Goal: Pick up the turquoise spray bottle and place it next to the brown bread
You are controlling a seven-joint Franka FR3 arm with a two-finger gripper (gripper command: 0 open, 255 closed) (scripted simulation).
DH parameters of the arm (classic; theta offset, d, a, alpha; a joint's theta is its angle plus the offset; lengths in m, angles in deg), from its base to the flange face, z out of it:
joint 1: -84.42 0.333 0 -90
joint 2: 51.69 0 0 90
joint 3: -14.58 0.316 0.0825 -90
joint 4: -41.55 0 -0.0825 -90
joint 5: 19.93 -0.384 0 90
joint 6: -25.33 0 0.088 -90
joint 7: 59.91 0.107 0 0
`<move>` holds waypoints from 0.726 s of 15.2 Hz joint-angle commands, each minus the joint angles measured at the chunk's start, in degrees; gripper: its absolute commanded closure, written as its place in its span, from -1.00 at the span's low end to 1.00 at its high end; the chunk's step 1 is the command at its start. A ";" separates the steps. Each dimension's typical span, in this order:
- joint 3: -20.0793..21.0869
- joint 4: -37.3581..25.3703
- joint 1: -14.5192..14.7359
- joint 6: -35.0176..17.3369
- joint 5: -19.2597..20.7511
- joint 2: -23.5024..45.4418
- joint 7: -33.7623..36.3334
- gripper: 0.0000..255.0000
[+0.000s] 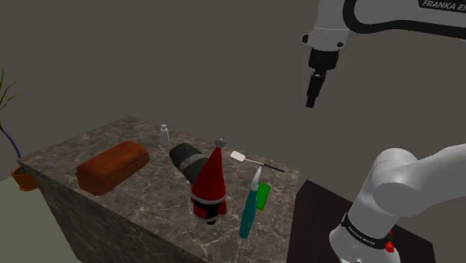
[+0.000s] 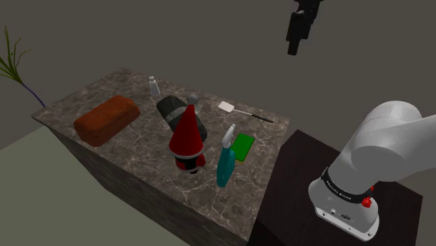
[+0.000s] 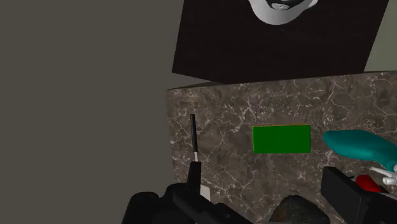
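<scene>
Turquoise spray bottle (image 1: pixel 249 209) upright on the marbled counter (image 1: pixel 149 196), well below the wide, empty pincer (image 1: pixel 311 102).

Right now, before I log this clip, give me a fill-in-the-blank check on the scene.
The turquoise spray bottle stands beside a flat ___ block. The gripper hangs high above the table with fingers ___. Between bottle and brown bread stands a ___ pointy-hatted figure. Missing: green; open; red.
</scene>
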 commanded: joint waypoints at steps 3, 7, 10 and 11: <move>1.22 2.67 -1.38 -0.64 -2.88 0.25 5.93 -1.00; 3.80 7.79 -3.85 -2.78 -9.24 1.17 17.56 -1.00; 5.83 11.45 -5.39 -5.24 -14.47 2.27 26.02 -1.00; 6.53 12.63 -5.84 -6.24 -16.29 2.73 28.78 -1.00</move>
